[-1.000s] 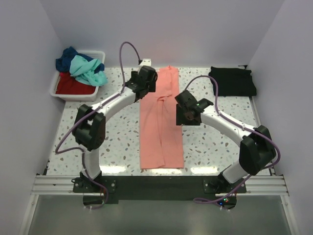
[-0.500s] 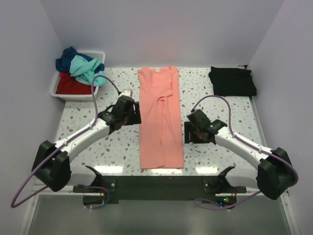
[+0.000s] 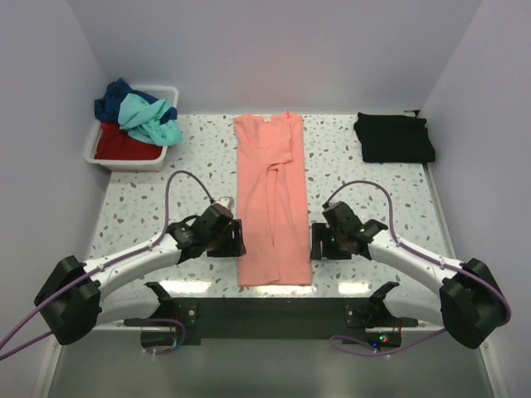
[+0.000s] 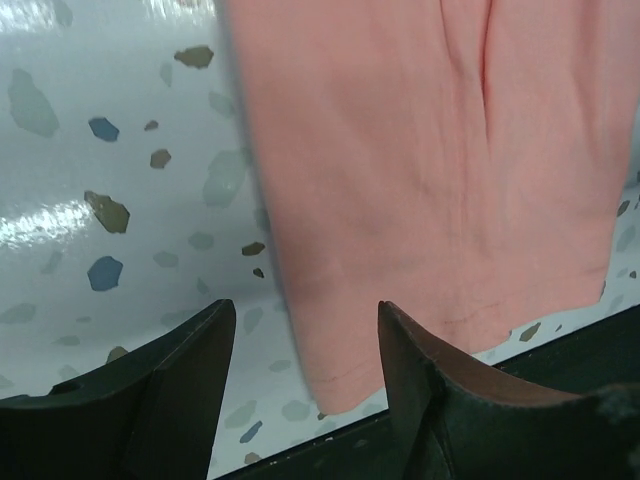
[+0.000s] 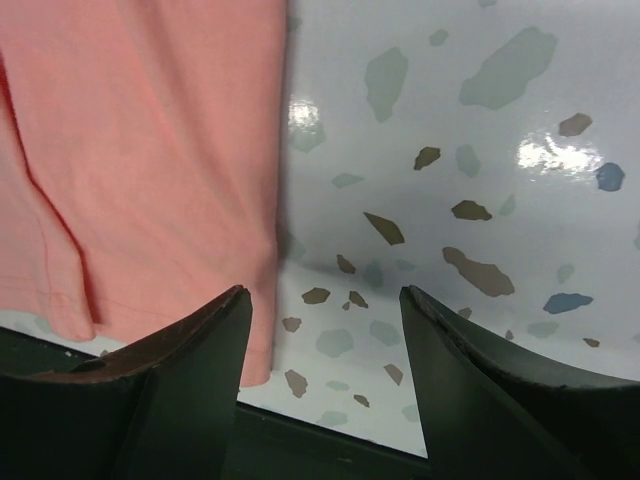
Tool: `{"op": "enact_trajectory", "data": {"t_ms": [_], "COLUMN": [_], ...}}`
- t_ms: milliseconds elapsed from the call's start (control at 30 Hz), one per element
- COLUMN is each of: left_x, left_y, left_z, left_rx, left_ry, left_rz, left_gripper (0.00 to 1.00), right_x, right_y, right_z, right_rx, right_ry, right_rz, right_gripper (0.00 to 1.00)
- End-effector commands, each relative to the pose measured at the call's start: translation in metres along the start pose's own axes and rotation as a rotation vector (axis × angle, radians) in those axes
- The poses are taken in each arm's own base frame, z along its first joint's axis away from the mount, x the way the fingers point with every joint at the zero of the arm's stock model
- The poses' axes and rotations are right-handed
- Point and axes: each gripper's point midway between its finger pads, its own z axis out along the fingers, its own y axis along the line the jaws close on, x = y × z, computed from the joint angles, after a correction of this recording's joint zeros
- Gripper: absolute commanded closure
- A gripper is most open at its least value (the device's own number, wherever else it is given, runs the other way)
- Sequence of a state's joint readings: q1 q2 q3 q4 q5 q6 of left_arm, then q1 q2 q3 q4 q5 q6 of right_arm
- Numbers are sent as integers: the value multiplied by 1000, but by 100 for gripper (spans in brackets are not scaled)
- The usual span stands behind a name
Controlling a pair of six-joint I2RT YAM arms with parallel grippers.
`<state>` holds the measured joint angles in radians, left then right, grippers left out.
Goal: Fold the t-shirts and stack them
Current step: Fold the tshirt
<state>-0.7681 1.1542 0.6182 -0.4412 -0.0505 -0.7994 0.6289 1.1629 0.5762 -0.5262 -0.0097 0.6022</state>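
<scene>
Left arm (image 3: 134,255) and right arm (image 3: 411,259) — white links, bulky black joints, looping purple cables (image 3: 365,183), black wedge-shaped gripper fingers (image 4: 190,390).

Table (image 3: 166,186): 1 unit, with a glossy white top flecked in grey, brown and blue. It is carrying 3 items directly on its surface.

Item 1: salmon-pink t-shirt (image 3: 271,199). It is lying flat down the middle as 1 long narrow strip, folded lengthwise, with the neck end toward the far edge and the hem end almost reaching the near edge.

Item 2: black t-shirt (image 3: 395,138). It is resting as a compact folded rectangle at the far right corner, well apart from item 1.

Item 3: white plastic bin (image 3: 124,164). It is sitting at the far left corner, well apart from the other 2.
</scene>
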Motion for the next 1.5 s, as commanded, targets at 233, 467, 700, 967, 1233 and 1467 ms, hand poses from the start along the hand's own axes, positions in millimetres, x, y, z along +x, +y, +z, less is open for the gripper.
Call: {"op": "enact_trajectory", "data": {"t_ms": [233, 467, 700, 967, 1233, 1467], "left_x": [44, 71, 86, 94, 100, 109], "left_y": [-18, -15, -11, -9, 5, 0], "left_z": [-1, 6, 10, 10, 11, 17], "left_rx": [91, 50, 33, 18, -140, -172], "left_ry": [108, 178, 192, 203, 204, 222], "left_rz": [-47, -36, -67, -84, -46, -7], "left_gripper": [39, 43, 44, 44, 64, 82], "right_x": [26, 41, 55, 63, 70, 70], "right_y": [38, 40, 44, 51, 48, 39], "right_z": [-2, -4, -3, -2, 8, 9], "right_rx": [-151, -164, -199, -219, -183, -131], "right_ry": [46, 79, 110, 142, 191, 183], "right_rz": [-36, -46, -50, -87, -102, -100], "right_gripper": [39, 46, 48, 48, 48, 100]}}
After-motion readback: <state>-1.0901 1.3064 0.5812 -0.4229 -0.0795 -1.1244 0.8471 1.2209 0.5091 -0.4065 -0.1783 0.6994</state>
